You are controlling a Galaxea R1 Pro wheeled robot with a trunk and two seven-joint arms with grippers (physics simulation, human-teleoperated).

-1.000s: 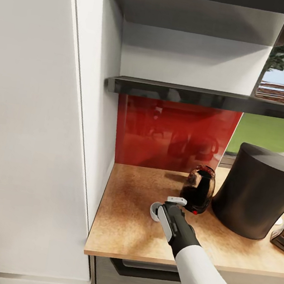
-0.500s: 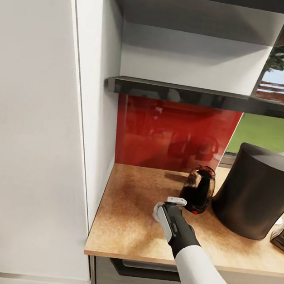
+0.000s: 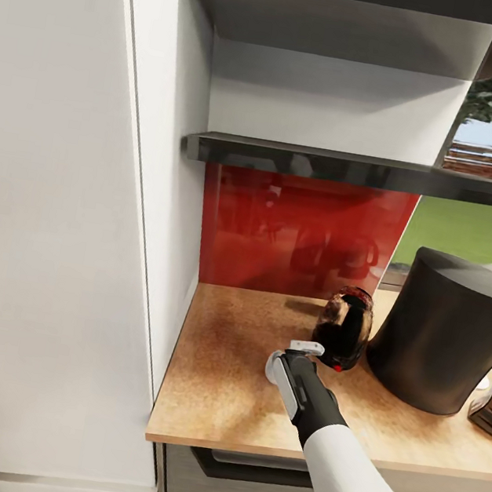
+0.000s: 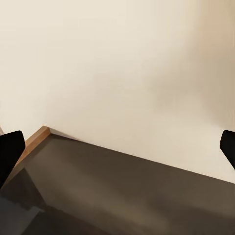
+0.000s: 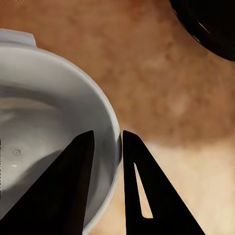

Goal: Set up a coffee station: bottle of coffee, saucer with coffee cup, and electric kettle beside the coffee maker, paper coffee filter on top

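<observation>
Coffee cup [image 3: 268, 365] mostly behind right pincer [image 3: 292, 357]

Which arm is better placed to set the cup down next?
Right. Its gripper pinches the cup's rim, one finger inside, over the counter beside the kettle. The left gripper is open, facing a wall.

Red backsplash [image 3: 303, 235], perhaps glass

A white coffee cup [image 5: 44, 142] sat upright on the wooden tabletop [image 3: 218, 369], its rim pinched between the right gripper [image 5: 120, 147] fingers. Just beyond it stood the dark electric kettle [image 3: 344, 327], beside the black coffee maker [image 3: 446, 333].
</observation>
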